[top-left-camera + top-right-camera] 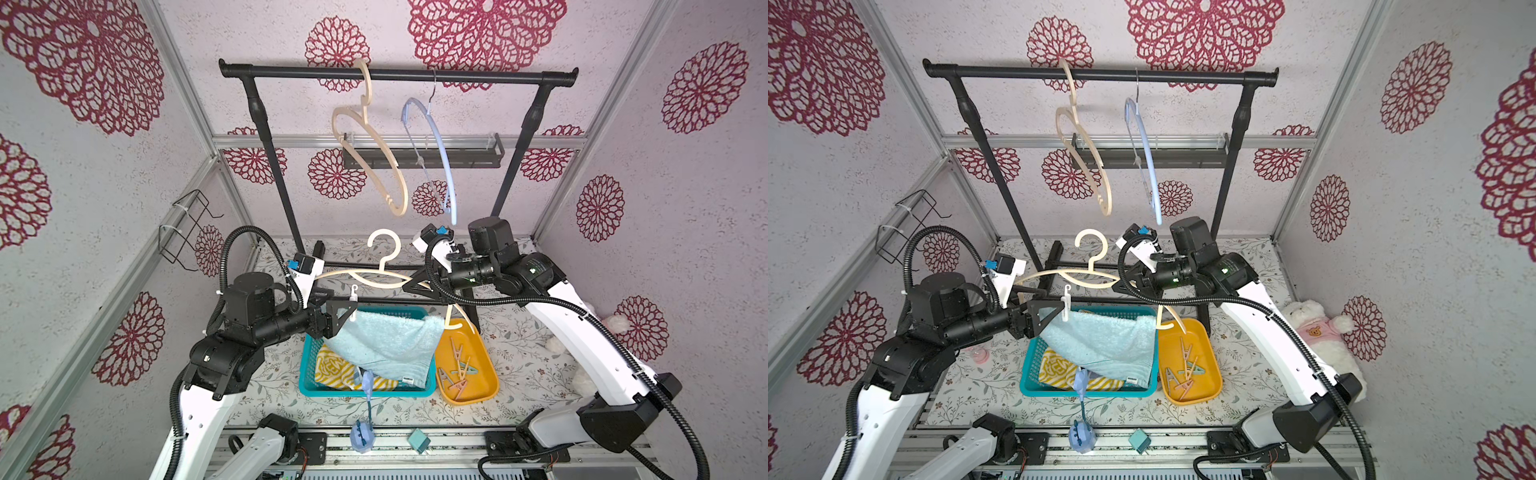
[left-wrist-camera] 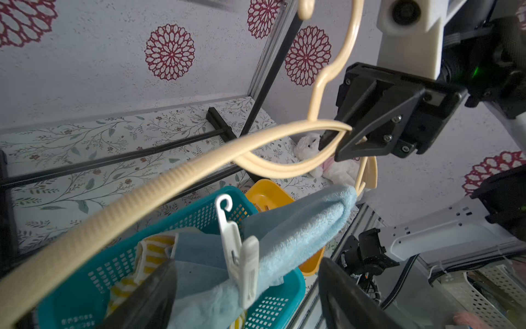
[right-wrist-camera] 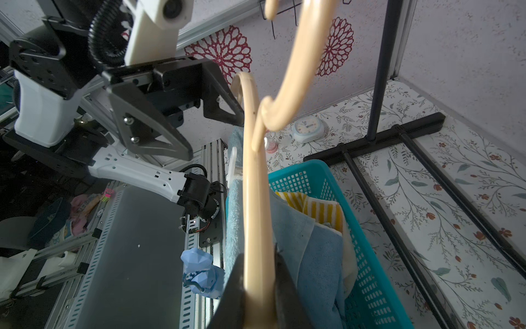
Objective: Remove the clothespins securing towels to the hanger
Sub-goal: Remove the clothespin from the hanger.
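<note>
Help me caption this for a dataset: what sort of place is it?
Probably a robot test cell dressed as a laundry corner: wallpapered panels in an aluminium frame, a black garment rack, and a teal basket of towels.

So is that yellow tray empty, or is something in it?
Not empty: several clothespins, pinkish and mint green, lie loose in the yellow tray.

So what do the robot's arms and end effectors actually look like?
The left arm and right arm have white shells with black joint housings. A black ribbed cable hose loops along each. The left end effector and right end effector carry black triangular fingers, with a white camera housing and blue connector behind. A small green light glows on the right arm.
</note>
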